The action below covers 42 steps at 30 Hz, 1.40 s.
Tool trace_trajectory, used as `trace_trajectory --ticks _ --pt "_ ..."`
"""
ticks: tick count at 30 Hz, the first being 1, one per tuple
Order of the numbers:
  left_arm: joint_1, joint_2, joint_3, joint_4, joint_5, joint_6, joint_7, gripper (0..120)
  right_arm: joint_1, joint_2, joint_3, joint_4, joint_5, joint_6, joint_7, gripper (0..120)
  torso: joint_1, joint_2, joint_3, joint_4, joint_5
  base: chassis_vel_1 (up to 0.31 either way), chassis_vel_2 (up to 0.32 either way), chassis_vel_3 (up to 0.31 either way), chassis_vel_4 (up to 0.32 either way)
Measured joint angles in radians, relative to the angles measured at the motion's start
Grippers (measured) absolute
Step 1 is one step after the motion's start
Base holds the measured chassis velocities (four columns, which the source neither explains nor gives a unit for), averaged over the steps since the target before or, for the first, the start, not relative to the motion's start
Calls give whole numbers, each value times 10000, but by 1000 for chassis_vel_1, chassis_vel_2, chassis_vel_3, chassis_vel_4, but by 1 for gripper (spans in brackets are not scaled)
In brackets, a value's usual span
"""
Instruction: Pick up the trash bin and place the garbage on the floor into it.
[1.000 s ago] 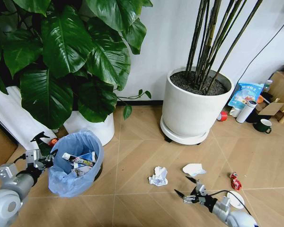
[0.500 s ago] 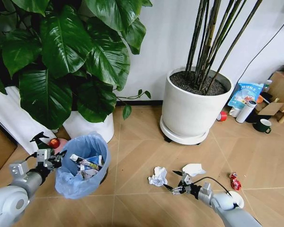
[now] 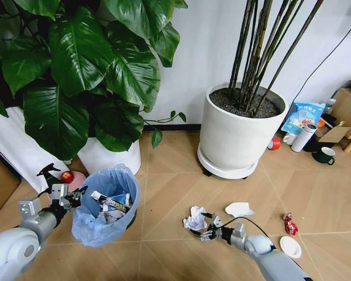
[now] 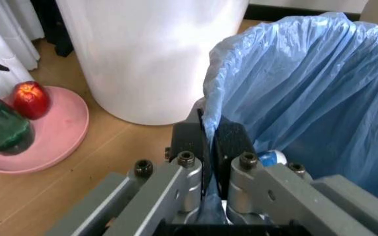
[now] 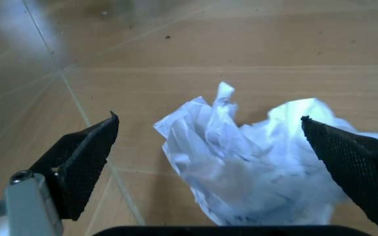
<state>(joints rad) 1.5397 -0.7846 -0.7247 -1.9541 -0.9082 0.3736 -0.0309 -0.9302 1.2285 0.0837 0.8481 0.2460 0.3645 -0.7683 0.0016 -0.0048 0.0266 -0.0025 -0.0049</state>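
Blue plastic lining marks the trash bin (image 3: 107, 205), which serves as the landmark for this description. At the bin's left rim, the left gripper (image 3: 69, 199) is clenched on the rim together with a fold of the bag; the left wrist view shows both pads (image 4: 189, 142) pressed flat against that fold. This pinch grip keeps the bin in hand so that it can be carried to each item. Inside the bin lies a flattened tube box (image 3: 110, 202), already collected. Behind the bin stands a white plant pot (image 3: 112, 157), and behind the left gripper a pink plate (image 4: 41, 130) carries a red apple (image 4: 30, 100).

To the right of the bin, on the floor, lies a crumpled paper wad (image 3: 195, 219). The right gripper (image 3: 203, 227) is released, jaws spread wide and level with the floor, with the wad (image 5: 261, 157) between them; judged as the approach stage of a pick.

Further right of the bin remain a white paper scrap (image 3: 238, 209), a red wrapper (image 3: 290, 225) and a white lid (image 3: 291, 246), not yet collected
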Motion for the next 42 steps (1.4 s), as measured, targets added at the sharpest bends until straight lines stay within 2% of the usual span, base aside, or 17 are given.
trace_trajectory --ticks 5,6,7,12,14,16,23,24,25,28,30,31,39,42 --pt "-2 -17 -35 -7 -4 -4 6 0 553 389 -203 -768 -166 -132 79 98 0 0 1 0 0 0 0 0 0" --pt "-2 -17 -61 -10 -12 -6 6 0 773 497 -250 -1014 -182 -191 103 91 0 0 0 0 2 0 0 0 0" --pt "-2 -17 -61 -10 -12 -6 6 0 773 497 -250 -1014 -182 -191 103 91 0 0 0 0 2 0 0 0 0" --pt "-3 -21 -115 -39 -32 -8 6 0 1271 583 -461 -1466 -180 -326 285 70 0 0 0 1 0 0 0 0 0" --pt "-9 -18 -117 -54 -41 -8 2 0 1309 557 -508 -1490 -152 -357 294 67 0 0 0 1 1 0 0 0 0" --pt "-24 2 -136 -73 -58 -7 -9 0 1305 432 -604 -1483 -56 -436 302 53 0 0 0 -1 1 0 0 0 0" --pt "2 82 -99 -133 -62 -5 -2 0 1118 174 -639 -1362 199 -486 275 34 0 0 0 -2 1 0 0 0 0" --pt "1 109 -11 -172 -54 -5 6 0 1053 134 -637 -1315 308 -484 256 25 0 0 0 -2 0 0 0 0 0" --pt "1 109 -11 -172 -54 -5 6 0 1053 134 -637 -1315 308 -484 256 25 0 0 0 -2 0 0 0 0 0" --pt "12 170 255 -326 2 -5 9 0 882 103 -626 -1266 678 -414 249 11 0 0 0 -1 3 0 0 0 0" --pt "34 172 357 -390 38 -5 9 0 825 92 -605 -1252 859 -394 249 8 0 0 0 -1 2 0 0 0 0" --pt "45 172 430 -430 61 -5 9 0 769 75 -584 -1212 1031 -393 250 0 0 0 0 0 2 0 0 0 0" --pt "-61 445 1177 -617 126 -41 -44 0 348 -285 -394 -559 1743 -425 282 0 0 0 0 1 3 0 0 0 0" --pt "-232 676 1705 -673 117 -110 -69 0 28 -644 -117 101 2210 -403 292 0 0 0 0 0 5 0 0 0 0"
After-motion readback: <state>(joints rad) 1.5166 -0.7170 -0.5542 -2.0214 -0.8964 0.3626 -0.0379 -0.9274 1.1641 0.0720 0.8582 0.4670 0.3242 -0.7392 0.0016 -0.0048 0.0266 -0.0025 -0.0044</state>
